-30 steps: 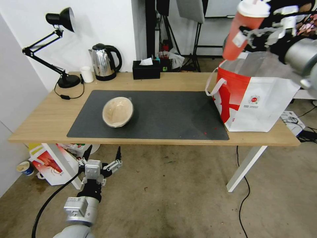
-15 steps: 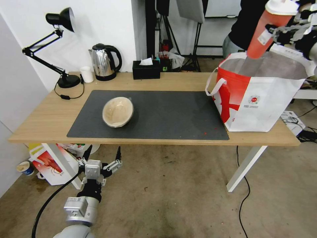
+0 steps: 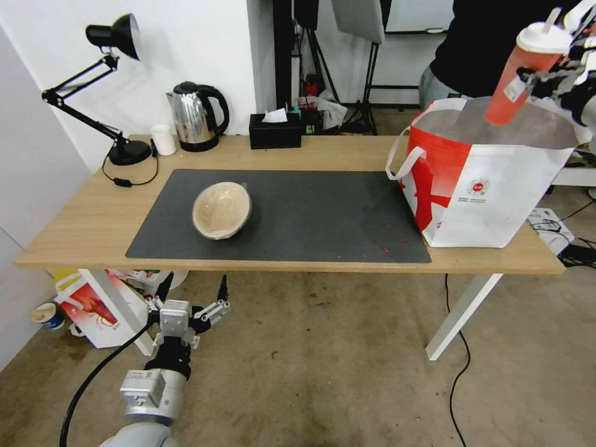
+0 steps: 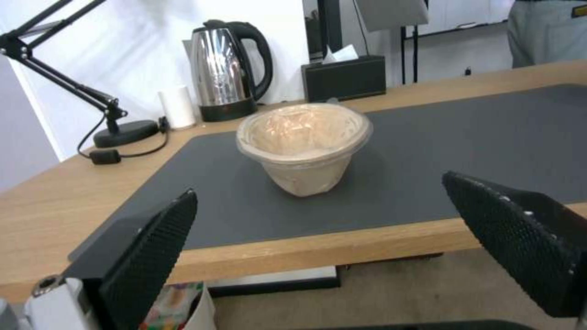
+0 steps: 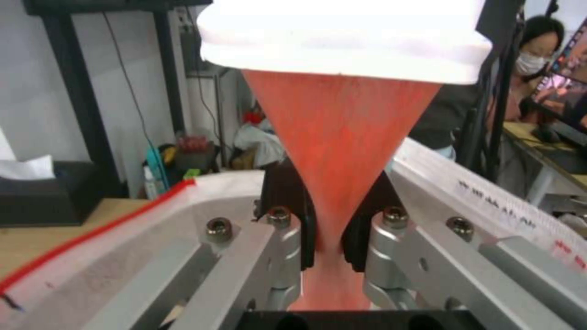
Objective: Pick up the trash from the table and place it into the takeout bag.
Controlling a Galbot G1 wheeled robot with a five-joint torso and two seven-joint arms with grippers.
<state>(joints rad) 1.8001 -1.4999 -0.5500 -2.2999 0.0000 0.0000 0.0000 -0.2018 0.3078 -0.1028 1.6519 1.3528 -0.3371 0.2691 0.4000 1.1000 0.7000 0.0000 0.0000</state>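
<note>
Head view: my right gripper (image 3: 539,79), fingers clamped on the red drink cup (image 3: 520,73), holds it tilted over the takeout bag (image 3: 490,180) at the table's (image 3: 81,230) right end. I'd lower it inside the foil mouth before releasing. Left gripper (image 3: 191,298) waits, fingers apart, below the near edge.

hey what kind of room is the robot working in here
Probably an office or lab staged for recording: a light-wood desk with a desk lamp and electric kettle, tripod stands behind it, and bare concrete floor with loose cables.
</note>
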